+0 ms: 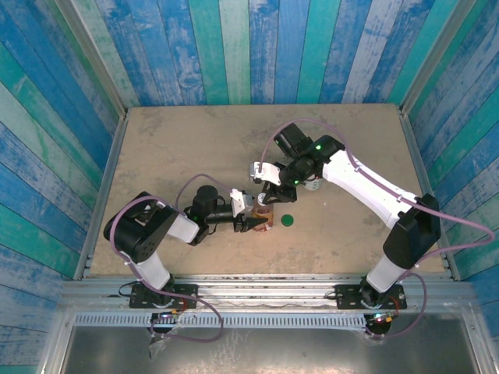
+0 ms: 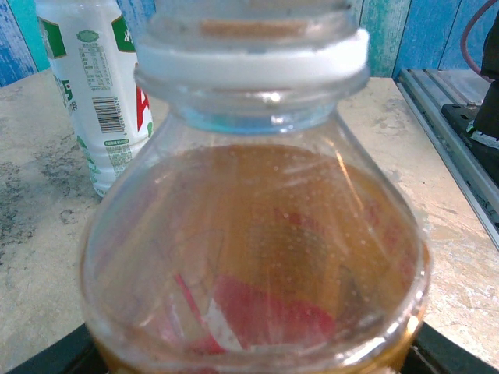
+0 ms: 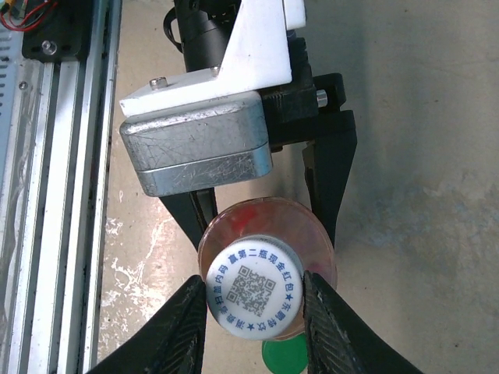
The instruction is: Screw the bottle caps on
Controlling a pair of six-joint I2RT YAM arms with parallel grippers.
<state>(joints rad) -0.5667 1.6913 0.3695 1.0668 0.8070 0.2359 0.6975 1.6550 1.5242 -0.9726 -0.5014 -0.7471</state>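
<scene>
The clear bottle [image 1: 264, 219] of amber liquid with a red label stands upright at the table's middle, and my left gripper [image 1: 256, 224] is shut on its body from the left. Seen from above, the left gripper's black fingers [image 3: 330, 183] flank the bottle [image 3: 312, 234]. The white cap [image 3: 256, 290], printed with a QR code, sits on the neck, and my right gripper [image 3: 256, 312] is shut on it from above, pads touching both sides. In the left wrist view the cap [image 2: 249, 58] tops the bottle [image 2: 257, 257]. The green cap [image 1: 288, 220] lies flat just right of the bottle. The white bottle [image 2: 97, 93] stands behind.
The white bottle [image 1: 315, 185] is partly hidden under the right arm. An aluminium rail [image 3: 54, 195] runs along the near table edge. Blue-green plank walls [image 1: 234, 47] close in the back and sides. Bare tabletop [image 1: 179, 140] lies at the far left.
</scene>
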